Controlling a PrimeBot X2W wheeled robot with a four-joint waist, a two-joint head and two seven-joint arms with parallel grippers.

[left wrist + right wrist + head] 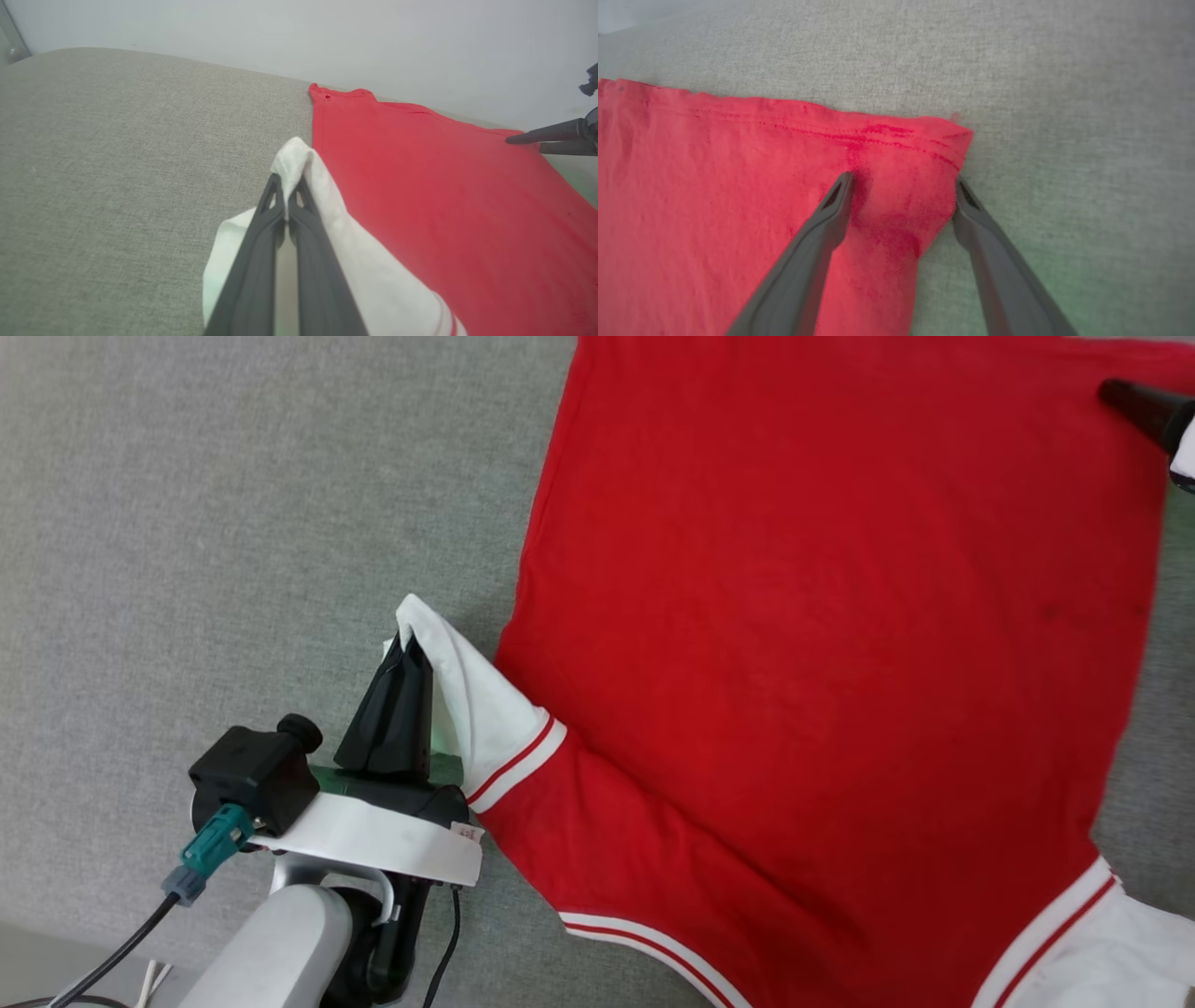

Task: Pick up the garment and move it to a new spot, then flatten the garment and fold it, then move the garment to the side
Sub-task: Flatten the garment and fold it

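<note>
White sleeve (pixel 471 695) cloth is pinched between the closed fingers (pixel 261 242) of the left gripper (pixel 408 649) and lifted off the grey cloth-covered desk (pixel 187 523). The right gripper (pixel 903 184) has its fingers (pixel 817 233) spread wide astride a hem corner, one on the red cloth and one at its edge, gripping nothing. The garment (pixel 794 616) lies spread flat on the desk, plain red side up, with striped trim (pixel 518 761) where the sleeve joins.

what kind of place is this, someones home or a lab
Probably a robot test setup, though not certain: a broad grey fabric-covered surface, a bare pale wall behind it, and the garment spread flat with its white sleeve pinched in the left end effector.
</note>
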